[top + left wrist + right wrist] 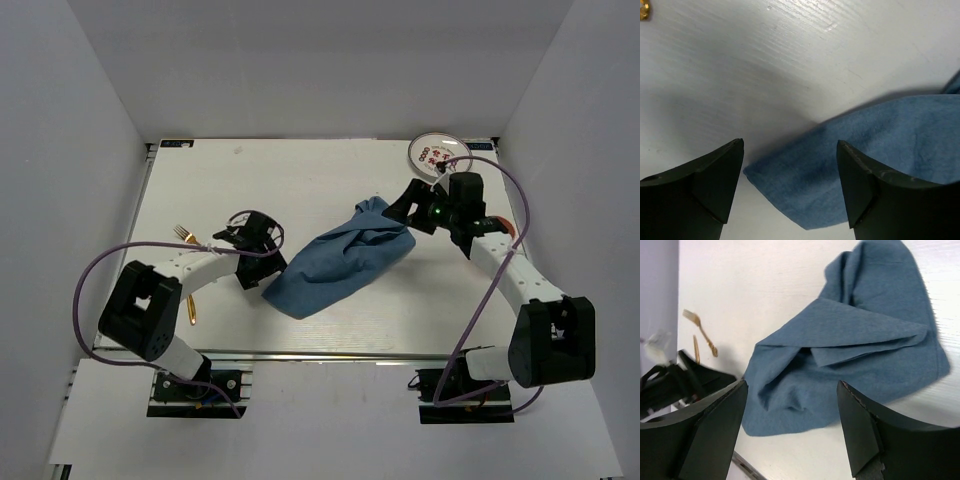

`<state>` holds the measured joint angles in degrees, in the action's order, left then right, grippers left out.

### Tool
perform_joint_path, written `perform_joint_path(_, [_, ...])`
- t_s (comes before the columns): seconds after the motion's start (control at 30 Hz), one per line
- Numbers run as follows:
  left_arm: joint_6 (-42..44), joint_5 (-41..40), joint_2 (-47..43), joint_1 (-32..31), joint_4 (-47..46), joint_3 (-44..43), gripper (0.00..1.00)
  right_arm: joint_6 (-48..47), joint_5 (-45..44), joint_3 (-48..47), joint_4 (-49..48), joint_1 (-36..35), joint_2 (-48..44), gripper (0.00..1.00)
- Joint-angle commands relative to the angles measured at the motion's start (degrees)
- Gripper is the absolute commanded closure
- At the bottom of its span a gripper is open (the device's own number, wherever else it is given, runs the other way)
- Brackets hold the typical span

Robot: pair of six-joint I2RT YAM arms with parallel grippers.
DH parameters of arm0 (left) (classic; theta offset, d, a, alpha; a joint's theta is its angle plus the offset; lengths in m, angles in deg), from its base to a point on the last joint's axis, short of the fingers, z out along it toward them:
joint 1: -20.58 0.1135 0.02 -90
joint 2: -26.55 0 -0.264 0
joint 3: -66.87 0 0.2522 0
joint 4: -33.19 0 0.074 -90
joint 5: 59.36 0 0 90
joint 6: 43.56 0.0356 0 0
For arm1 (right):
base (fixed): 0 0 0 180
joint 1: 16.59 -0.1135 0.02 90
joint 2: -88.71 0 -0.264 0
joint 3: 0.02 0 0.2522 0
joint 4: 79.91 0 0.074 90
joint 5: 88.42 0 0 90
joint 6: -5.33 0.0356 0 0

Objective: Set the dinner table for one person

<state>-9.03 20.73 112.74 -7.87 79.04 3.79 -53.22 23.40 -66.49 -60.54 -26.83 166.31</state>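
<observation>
White dinner table (300, 180) w/ crumpled blue cloth (340, 260) at centre. Left gripper (255, 235) jaws spread, empty, above cloth's near-left corner. Right gripper (405, 212) likewise spread, empty, by cloth's far-right end. Gold fork (185, 235) at left; plate (438, 152) in far-right corner.

One blue cloth (340, 262), one plate (428, 150), one fork (183, 234), one other gold utensil (191, 310).

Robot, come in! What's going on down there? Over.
Left gripper open, beside the cloth's corner. Right gripper open, empty. Blue cloth crumpled in middle of table; fork left, plate far right. Nothing seen blocking.
</observation>
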Motion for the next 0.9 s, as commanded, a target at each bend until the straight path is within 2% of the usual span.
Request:
perform_joint_path(0.0, [4.22, 1.56, 1.95, 0.23, -3.09, -0.60, 0.19, -3.58, 4.19, 0.41, -0.07, 0.05, -3.86, 0.22])
perform_joint_path(0.03, [4.66, 2.08, 2.83, 0.23, -3.53, -0.43, 0.23, -3.67, 5.15, 0.50, -0.07, -0.04, -4.38, 0.22])
perform_joint_path(0.1, [5.45, 4.02, 5.11, 0.23, -4.49, -0.34, 0.44, -4.02, 5.60, 0.33, 0.54, -0.04, -5.53, 0.22])
perform_joint_path(0.13, [5.71, 4.72, 5.73, 0.23, -5.02, -0.08, 0.50, -4.19, 5.68, 0.15, 0.81, 0.13, -5.97, 0.22])
perform_joint_path(0.23, [6.86, 7.18, 6.71, 0.23, -7.13, 1.24, 0.55, -5.25, 5.60, -0.20, 1.69, 0.04, -7.03, 0.22])
perform_joint_path(0.37, [8.17, 9.03, 6.36, 0.23, -9.59, 3.44, 0.81, -5.69, 5.77, 0.24, 1.95, 0.31, -7.03, 0.22])
perform_joint_path(0.4, [8.52, 9.21, 6.18, 0.23, -9.77, 3.53, 0.95, -5.52, 6.38, 0.50, 1.60, 0.48, -6.85, 0.22])
perform_joint_path(0.43, [8.96, 9.12, 6.18, 0.23, -9.51, 3.36, 1.00, -5.25, 6.74, 1.11, 1.34, 0.31, -6.33, 0.22])
perform_joint_path(0.67, [12.04, 8.15, 3.81, 0.23, -7.93, 0.90, 1.00, -4.02, 8.67, 3.58, -1.39, 0.66, -5.45, 0.22])
perform_joint_path(0.87, [16.00, 6.66, -1.10, 0.23, -4.42, -6.83, 1.00, -2.80, -0.18, 0.86, 0.63, 1.01, 1.31, 0.24])
